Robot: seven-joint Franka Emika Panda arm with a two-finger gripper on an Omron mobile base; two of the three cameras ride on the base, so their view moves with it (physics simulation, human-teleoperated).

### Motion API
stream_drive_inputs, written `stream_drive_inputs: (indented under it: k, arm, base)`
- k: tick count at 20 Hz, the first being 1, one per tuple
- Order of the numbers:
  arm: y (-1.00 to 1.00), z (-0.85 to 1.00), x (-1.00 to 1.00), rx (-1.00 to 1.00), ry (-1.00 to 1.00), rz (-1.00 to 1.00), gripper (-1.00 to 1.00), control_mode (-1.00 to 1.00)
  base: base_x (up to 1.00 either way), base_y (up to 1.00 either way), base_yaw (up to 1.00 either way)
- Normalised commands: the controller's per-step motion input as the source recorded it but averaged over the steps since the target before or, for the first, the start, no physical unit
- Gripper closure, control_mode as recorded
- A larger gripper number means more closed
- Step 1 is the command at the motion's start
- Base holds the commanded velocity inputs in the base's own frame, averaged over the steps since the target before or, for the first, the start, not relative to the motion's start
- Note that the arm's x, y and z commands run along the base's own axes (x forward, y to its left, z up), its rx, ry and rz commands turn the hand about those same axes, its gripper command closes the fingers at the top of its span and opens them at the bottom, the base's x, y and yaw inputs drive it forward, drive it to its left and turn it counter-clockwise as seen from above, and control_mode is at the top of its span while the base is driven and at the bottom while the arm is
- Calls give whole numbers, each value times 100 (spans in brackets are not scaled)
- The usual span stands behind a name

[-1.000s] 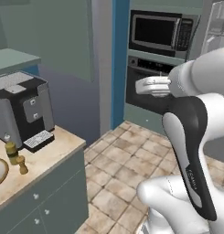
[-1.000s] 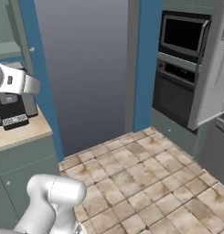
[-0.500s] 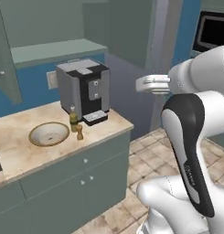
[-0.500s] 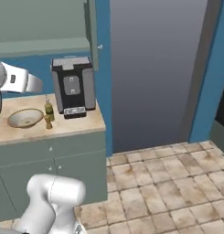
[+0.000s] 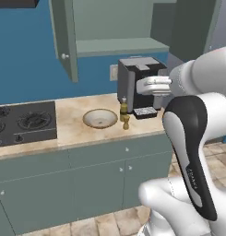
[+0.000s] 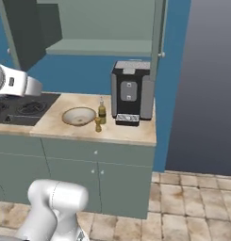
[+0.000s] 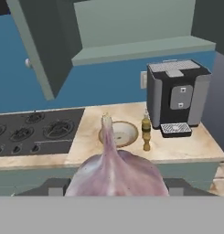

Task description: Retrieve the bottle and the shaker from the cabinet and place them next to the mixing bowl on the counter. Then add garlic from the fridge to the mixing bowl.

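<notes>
base swung from the oven wall toward counter [image 5: 86, 126] and mixing bowl [image 5: 100, 118]

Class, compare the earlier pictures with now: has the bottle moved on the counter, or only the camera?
No. The bottle keeps its place between the bowl and the coffee machine; the whole scene has shifted, so the base moved.

Readable text: none can be made out in any view.
Coffee machine [image 7: 178, 96]: a grey front panel at 3 o'clock in the hand view; no lettering is legible on it.
Bottle [image 7: 146, 126]: no label can be read.
Stove [image 5: 23, 122]: knobs are seen at 9 o'clock in the left base view; no markings can be read.
</notes>
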Motion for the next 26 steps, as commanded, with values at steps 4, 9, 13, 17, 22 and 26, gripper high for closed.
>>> stream_drive_inputs:
  k: [4,9,13,17,22,26]
  arm:
    - [0,0,0,0,0,0,100,100]
    - [0,0,0,0,0,0,100,100]
    - [0,0,0,0,0,0,100,100]
    - [0,0,0,0,0,0,100,100]
    - [0,0,0,0,0,0,100,100]
    - [0,0,0,0,0,0,100,100]
  base:
    - [23,14,2]
    - [82,30,-12]
    - [17,38,-33]
    - [0,39,-40]
    - [32,34,-29]
    - [57,36,-13]
